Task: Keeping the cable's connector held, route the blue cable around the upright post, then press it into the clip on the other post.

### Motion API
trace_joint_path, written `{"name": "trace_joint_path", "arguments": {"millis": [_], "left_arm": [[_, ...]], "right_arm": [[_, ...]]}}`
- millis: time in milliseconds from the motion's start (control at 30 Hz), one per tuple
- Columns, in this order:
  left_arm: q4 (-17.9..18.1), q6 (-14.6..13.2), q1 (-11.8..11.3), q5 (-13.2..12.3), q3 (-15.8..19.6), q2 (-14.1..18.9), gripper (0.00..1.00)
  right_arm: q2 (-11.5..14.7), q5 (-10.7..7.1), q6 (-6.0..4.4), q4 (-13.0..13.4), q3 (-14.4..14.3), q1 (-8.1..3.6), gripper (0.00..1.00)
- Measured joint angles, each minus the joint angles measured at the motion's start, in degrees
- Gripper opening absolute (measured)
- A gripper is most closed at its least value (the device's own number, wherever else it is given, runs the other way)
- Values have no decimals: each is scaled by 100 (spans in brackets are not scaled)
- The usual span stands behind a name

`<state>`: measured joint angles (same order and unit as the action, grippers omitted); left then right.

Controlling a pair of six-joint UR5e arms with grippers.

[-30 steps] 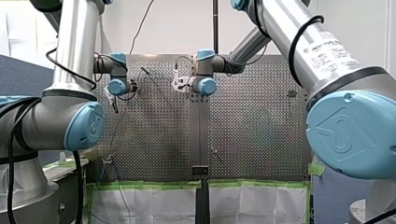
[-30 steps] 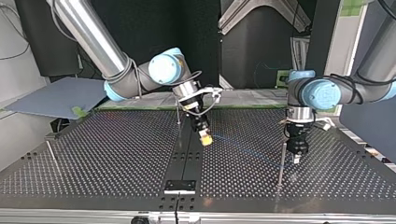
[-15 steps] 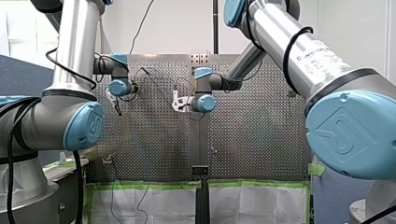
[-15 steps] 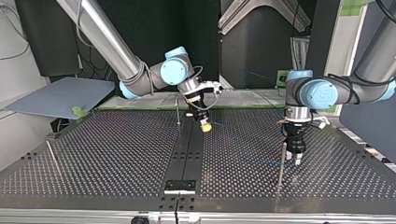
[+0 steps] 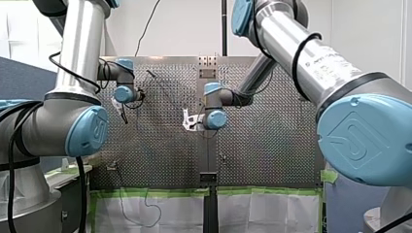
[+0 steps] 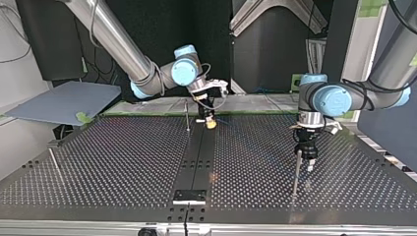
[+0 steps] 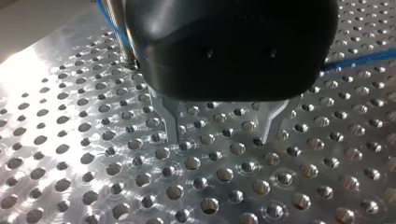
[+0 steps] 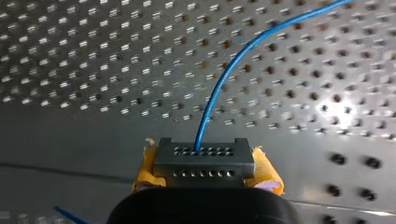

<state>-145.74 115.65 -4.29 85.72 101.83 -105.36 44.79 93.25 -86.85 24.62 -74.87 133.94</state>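
The connector, a small grey block with rows of holes, is clamped between the yellow pads of my right gripper. The blue cable leaves its face in a springy arc over the perforated table. In the top view this grip is well apart from the upright post, to its left and further back. My left gripper is held just beside that post, low over the table, its metal fingers spread with nothing between them.

The cable is judged light, thin and pliant, yet with enough spring to bow away or ride up the smooth post unless it is kept taut and low. The connector is rigid and is the sounder place for a firm hold. For pressing in, the cable would best be taken on a straight stretch, gently enough that no kink is made.

In the left wrist view only two short pieces of cable are seen past the black gripper body, one beside the post; whether the post is wrapped cannot be told. The clip cannot be made out anywhere. A thinner post, well apart from the upright post, may carry it.
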Motion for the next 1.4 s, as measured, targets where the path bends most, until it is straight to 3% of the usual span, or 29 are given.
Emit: {"name": "trace_joint_path", "arguments": {"millis": [300, 533, 767, 800, 1167, 1400], "left_arm": [[-4, 117, 17, -70, -2, -116, 82], [-6, 136, 34, -85, 0, -160, 82], [-31, 141, 36, -94, 0, -162, 92], [-40, 141, 36, -92, 1, -162, 95], [-121, 141, 36, -36, 1, -163, 95], [-123, 142, 28, -41, 1, -162, 95]], "right_arm": [[-380, 182, -23, 340, -353, -26, 0], [-737, 421, 13, 509, -425, 18, 0], [-1124, 642, 6, 718, -444, 72, 0], [-1187, 657, -2, 767, -459, 71, 0], [-1690, 729, -195, 1249, -610, -51, 0], [-2070, 779, -324, 1628, -613, -218, 0]]}}
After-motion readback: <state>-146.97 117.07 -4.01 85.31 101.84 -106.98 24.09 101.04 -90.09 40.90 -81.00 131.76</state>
